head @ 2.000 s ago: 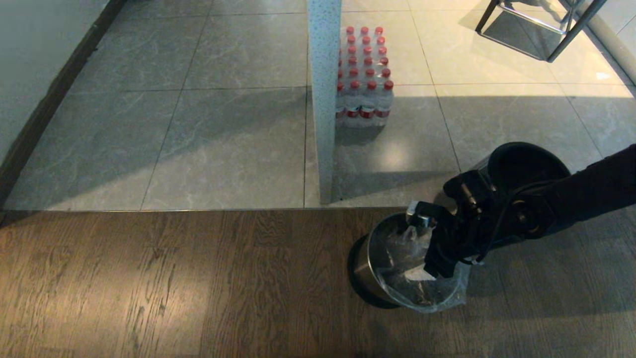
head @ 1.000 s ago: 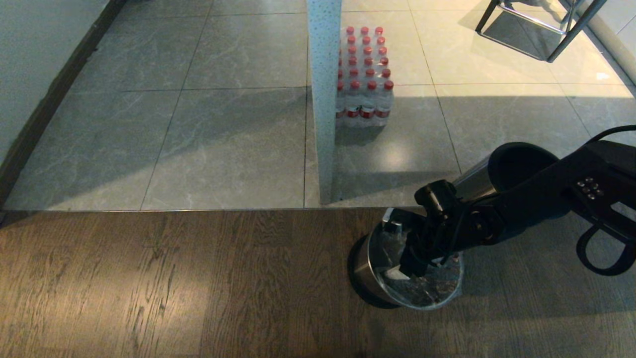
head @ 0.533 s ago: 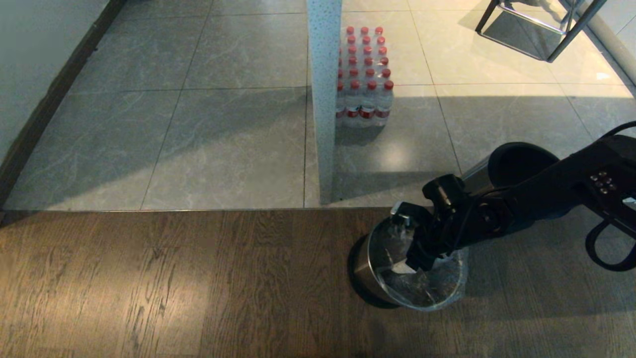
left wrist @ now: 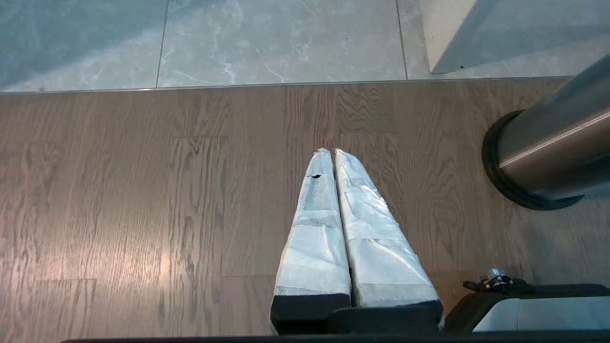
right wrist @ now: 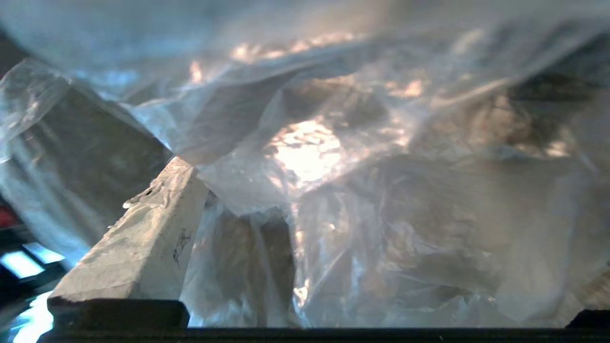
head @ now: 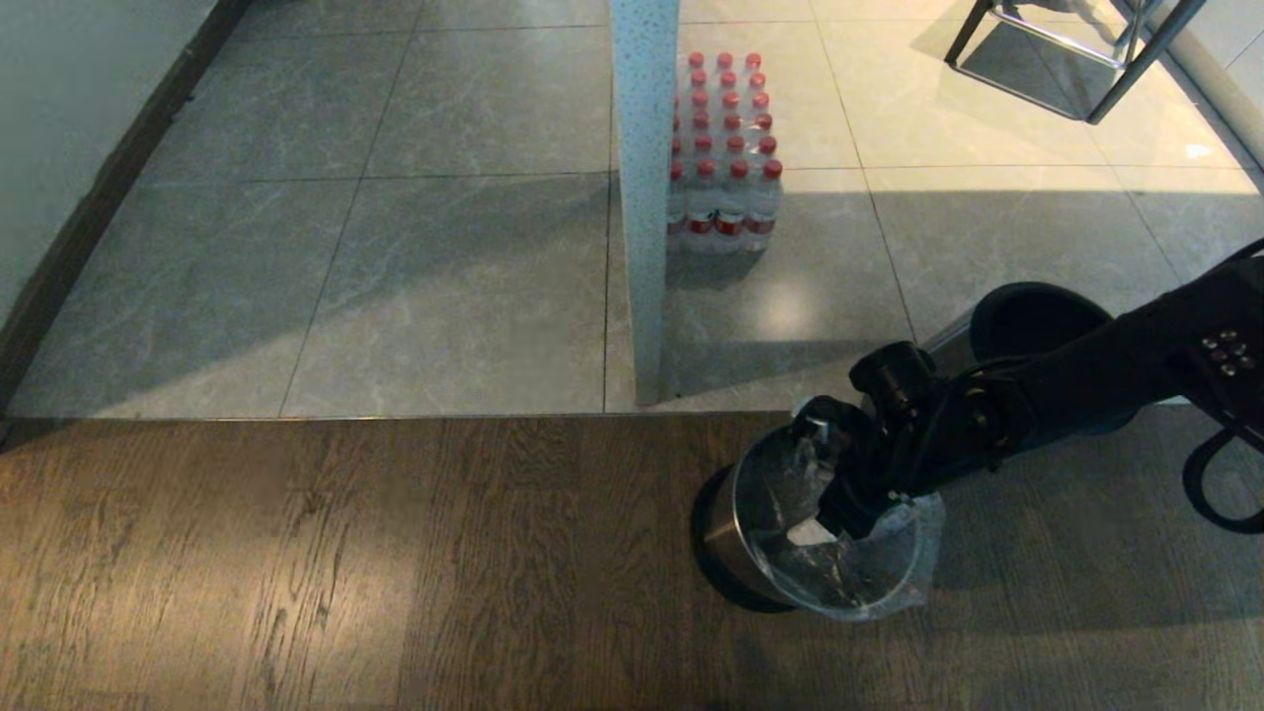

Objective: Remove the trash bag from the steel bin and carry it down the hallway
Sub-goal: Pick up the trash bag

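Note:
The steel bin (head: 726, 533) stands on the dark wood floor, lined with the clear, crinkled trash bag (head: 859, 578), whose edge spills over the bin's right rim. My right gripper (head: 818, 486) reaches down into the bin's mouth from the right. It is open. In the right wrist view one white-wrapped finger (right wrist: 143, 238) shows and bag plastic (right wrist: 362, 200) fills the space beside it, hiding the other finger. My left gripper (left wrist: 332, 152) is shut and empty, parked low over the wood floor to the left of the bin (left wrist: 548, 147). The hallway's grey tiles (head: 444, 276) begin just beyond the wood.
A pale post (head: 644, 197) stands on the tiles behind the bin, with a pack of red-capped bottles (head: 726, 148) beside it. A black-rimmed round thing (head: 1032, 321) lies behind my right arm. Metal chair legs (head: 1066, 59) are at the far right, a wall with dark baseboard (head: 89, 217) at the left.
My right gripper has sunk a little deeper inside the bin, and the wrist has rolled. The bag's edge has puffed out over the bin's right rim.

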Motion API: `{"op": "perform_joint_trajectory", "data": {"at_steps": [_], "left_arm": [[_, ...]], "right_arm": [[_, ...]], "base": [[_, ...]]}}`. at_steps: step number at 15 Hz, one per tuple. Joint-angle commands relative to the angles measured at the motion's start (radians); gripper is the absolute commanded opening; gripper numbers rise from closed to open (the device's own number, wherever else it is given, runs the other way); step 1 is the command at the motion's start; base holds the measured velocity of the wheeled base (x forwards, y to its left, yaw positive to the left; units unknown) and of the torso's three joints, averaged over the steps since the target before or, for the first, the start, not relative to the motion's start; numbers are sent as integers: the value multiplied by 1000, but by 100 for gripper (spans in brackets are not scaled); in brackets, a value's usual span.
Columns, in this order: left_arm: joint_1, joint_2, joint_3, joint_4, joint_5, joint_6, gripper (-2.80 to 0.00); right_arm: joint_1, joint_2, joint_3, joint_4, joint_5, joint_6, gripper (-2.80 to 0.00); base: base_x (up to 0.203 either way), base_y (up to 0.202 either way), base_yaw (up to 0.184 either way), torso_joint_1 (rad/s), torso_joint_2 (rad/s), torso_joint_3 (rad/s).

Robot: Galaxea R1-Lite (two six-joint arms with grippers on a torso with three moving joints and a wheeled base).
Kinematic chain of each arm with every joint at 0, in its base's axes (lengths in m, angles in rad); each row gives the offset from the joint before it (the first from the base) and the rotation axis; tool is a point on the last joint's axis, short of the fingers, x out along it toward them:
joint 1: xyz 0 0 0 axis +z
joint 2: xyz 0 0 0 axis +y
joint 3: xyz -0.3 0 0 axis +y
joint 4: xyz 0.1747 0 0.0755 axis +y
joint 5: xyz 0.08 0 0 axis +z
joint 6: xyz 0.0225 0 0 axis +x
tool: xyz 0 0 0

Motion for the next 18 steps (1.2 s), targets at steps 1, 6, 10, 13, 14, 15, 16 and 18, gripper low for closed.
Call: {"op": "perform_joint_trajectory", "data": {"at_steps": [1,6,10,13,14,15,16,18], "left_arm": [[0,0,0,0,-1,0,-280],[0,0,0,0,0,0,-280],[0,0,0,0,0,0,-280],[0,0,0,0,0,0,-280],[0,0,0,0,0,0,-280],[0,0,0,0,0,0,-280],[0,0,0,0,0,0,-280],[0,0,0,0,-1,0,-280]], "right_arm": [[1,-5,-23,38,5,34,0],[10,2,-41,56,9,74,0],[36,22,-89,96,9,157,0],[43,31,-141,163,12,186,0],[43,33,-151,181,12,194,0],[43,33,-158,183,12,195,0],[43,31,-160,183,12,199,0],[42,22,-181,186,11,203,0]], "base": [[0,0,0,0,0,0],[0,0,0,0,0,0],[0,0,0,0,0,0],[0,0,0,0,0,0],[0,0,0,0,0,0],[0,0,0,0,0,0],[0,0,0,0,0,0],[0,0,0,0,0,0]]}}
